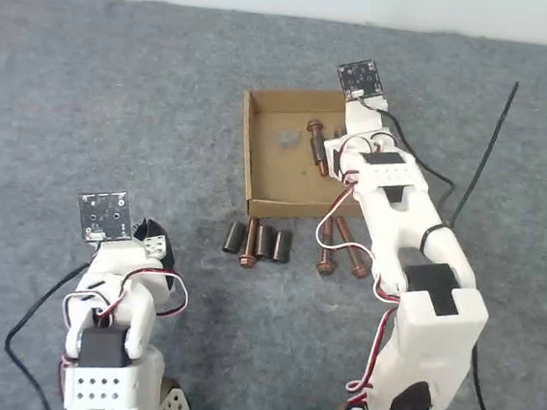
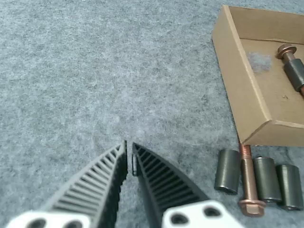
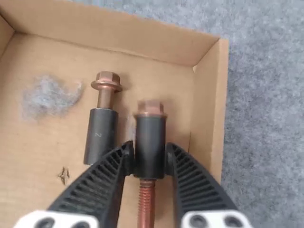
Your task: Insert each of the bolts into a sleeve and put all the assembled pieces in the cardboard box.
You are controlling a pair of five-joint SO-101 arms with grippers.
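Far left: left gripper (image 2: 127,156) low over the grey carpet (image 2: 95,71), fingers all but touching, nothing between them, well apart from the parts.

Next, just in front of the cardboard box (image 1: 246,154), a row lying on the carpet: one sleeve (image 2: 227,171), one loose bolt (image 2: 248,183) just beside it with head toward the arms, then two more sleeves (image 2: 266,179) side by side.

Further right, two bare bolts (image 1: 327,254), partly under the right arm.

Inside the box: a fluff patch (image 3: 47,95), then one assembled piece (image 3: 100,128) lying flat on the floor. Just beside it and parallel, a second bolt-in-sleeve (image 3: 150,135), clamped at the sleeve by the right gripper (image 3: 149,154). Fingers parted only by the sleeve's width. Near the box's right wall in the high view.
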